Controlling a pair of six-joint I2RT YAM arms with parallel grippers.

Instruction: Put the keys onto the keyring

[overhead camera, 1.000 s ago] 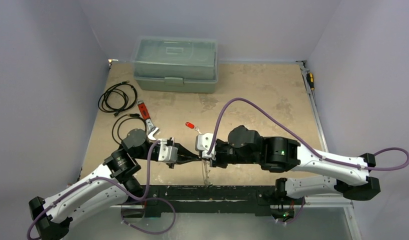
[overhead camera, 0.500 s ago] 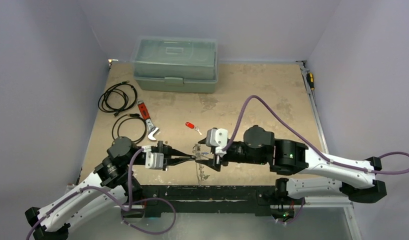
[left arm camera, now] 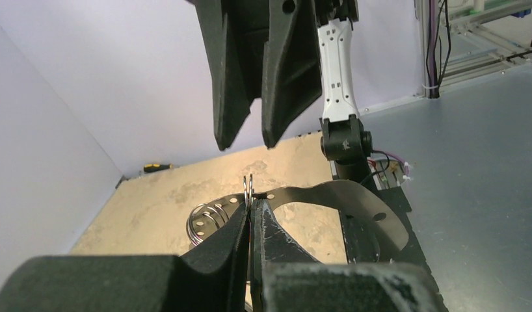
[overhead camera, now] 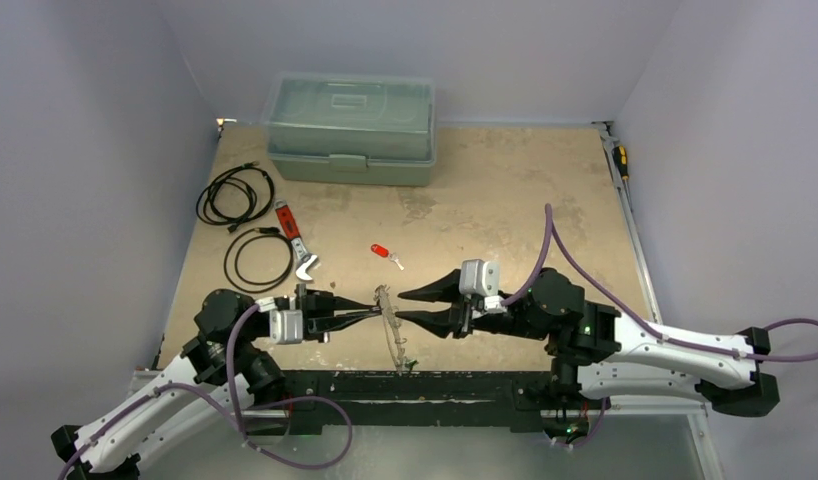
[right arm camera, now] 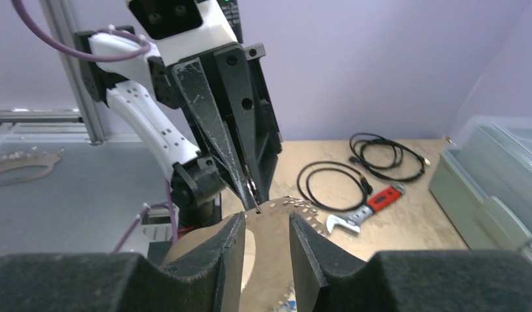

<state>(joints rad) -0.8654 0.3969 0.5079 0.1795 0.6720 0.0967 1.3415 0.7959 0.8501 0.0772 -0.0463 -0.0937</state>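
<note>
large thin silvery-grey metal keyring hung edge-on near front edge of tan tabletop. left gripper pinched hoop's upper part, jaws clamped tight on wire. right gripper faced it, just beside hoop, jaws apart, nothing between them. small silver key with red plastic head lay loose on tabletop beyond hoop, apart from both claws. small bits at hoop's low end, too small to call keys. judged: partway at best; red key wanted picking up, threading on. no other keys spotted.
</note>
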